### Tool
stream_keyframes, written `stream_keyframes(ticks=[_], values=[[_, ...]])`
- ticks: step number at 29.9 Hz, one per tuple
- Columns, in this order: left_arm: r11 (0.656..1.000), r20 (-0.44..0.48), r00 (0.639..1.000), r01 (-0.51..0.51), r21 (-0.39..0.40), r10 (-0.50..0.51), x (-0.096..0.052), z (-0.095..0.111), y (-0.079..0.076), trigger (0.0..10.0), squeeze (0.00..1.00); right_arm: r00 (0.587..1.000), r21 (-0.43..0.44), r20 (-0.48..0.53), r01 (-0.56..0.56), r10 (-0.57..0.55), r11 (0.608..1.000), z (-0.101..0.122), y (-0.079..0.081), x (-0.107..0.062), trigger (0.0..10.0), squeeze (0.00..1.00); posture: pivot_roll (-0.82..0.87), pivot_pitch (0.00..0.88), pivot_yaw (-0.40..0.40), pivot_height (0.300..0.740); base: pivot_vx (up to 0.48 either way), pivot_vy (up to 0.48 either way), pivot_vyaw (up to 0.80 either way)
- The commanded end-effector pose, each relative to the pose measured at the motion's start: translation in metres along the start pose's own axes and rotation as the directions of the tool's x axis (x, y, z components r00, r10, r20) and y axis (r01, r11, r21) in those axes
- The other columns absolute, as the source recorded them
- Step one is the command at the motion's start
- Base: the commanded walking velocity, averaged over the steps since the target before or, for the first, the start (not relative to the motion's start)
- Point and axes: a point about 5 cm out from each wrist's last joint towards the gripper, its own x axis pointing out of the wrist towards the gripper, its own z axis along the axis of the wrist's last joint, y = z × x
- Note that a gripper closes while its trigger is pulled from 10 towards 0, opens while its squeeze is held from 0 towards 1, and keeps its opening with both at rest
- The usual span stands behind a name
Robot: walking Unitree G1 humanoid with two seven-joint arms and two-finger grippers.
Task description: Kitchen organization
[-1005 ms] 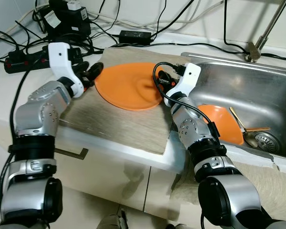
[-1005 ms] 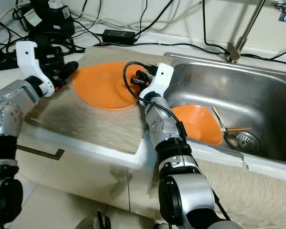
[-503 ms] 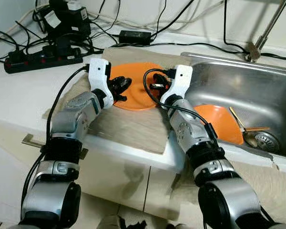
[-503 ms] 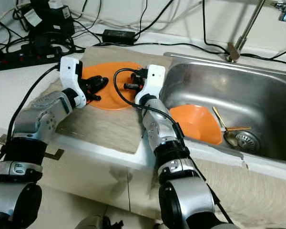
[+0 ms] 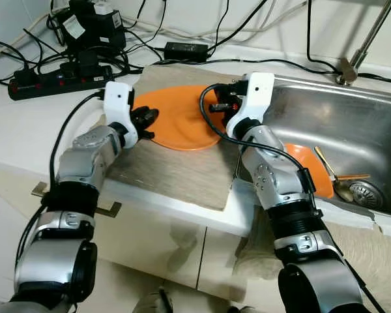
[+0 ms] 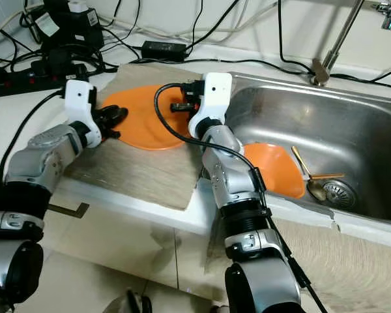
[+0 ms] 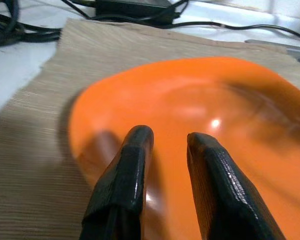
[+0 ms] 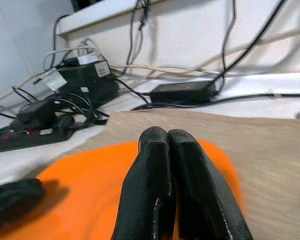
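My left claw (image 7: 162, 142) hangs low over the near-left edge of the orange plate (image 5: 179, 117), its two black fingers (image 7: 125, 175) a narrow gap apart with nothing between them. My right claw (image 8: 168, 142) hovers over the plate's right side, fingers pressed together and empty, pointing across the plate towards my left claw.

The plate lies flat on a beige mat (image 5: 176, 173) spread over the white desk (image 5: 26, 130), just left of the steel sink (image 5: 352, 124). Down in the sink an orange bowl (image 6: 274, 169) leans against the near wall, and beside it, next to the drain (image 5: 365, 192), lie a spoon (image 6: 306, 176) and what looks like a chopstick (image 6: 327, 175). The tap's stem (image 5: 365, 39) rises behind the sink.

Behind the mat the desk is crowded: a black power strip (image 5: 52, 75) at the left, black adapters (image 5: 91, 29) stacked behind it, a flat black power brick (image 5: 186, 49) right at the mat's far edge, and loose cables (image 5: 293, 62) trailing along the wall. My right arm's own cable (image 5: 212, 124) loops over the plate's right edge.
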Motion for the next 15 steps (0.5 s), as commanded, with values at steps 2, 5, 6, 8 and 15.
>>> stream_keyframes(ticks=[2, 5, 6, 8, 15], values=[[0.999, 0.010, 1.000, 0.009, 0.037, -0.010, 0.001, 0.011, 0.002, 10.0, 0.00, 1.000, 0.015, -0.018, 0.017, -0.017, 1.000, -0.002, -0.003, -0.004, 10.0, 0.00, 0.03, 0.026, 0.035, 0.740, 0.000, 0.000, 0.00], [0.999, -0.033, 0.999, 0.022, 0.040, -0.021, 0.000, 0.010, 0.005, 10.0, 0.00, 1.000, 0.019, -0.030, 0.010, -0.010, 1.000, -0.001, 0.000, -0.008, 10.0, 0.00, 0.03, 0.026, 0.039, 0.740, 0.000, 0.000, 0.00], [0.999, -0.054, 0.998, 0.021, 0.031, -0.019, 0.000, 0.008, 0.007, 10.0, 0.00, 0.999, 0.019, -0.032, 0.007, -0.006, 1.000, 0.000, 0.001, -0.009, 10.0, 0.00, 0.03, 0.026, 0.039, 0.740, 0.000, 0.000, 0.00], [0.999, -0.075, 0.997, 0.037, 0.023, -0.035, 0.000, 0.007, 0.008, 10.0, 0.00, 0.999, 0.018, -0.037, 0.001, 0.000, 1.000, -0.001, 0.002, -0.010, 10.0, 0.00, 0.03, 0.025, 0.041, 0.740, 0.000, 0.000, 0.00], [0.999, -0.158, 0.987, 0.009, 0.033, -0.004, 0.001, -0.005, 0.012, 10.0, 0.00, 0.998, 0.022, -0.053, -0.020, 0.021, 1.000, -0.003, 0.008, -0.012, 10.0, 0.00, 0.03, 0.023, 0.047, 0.740, 0.000, 0.000, 0.00]])
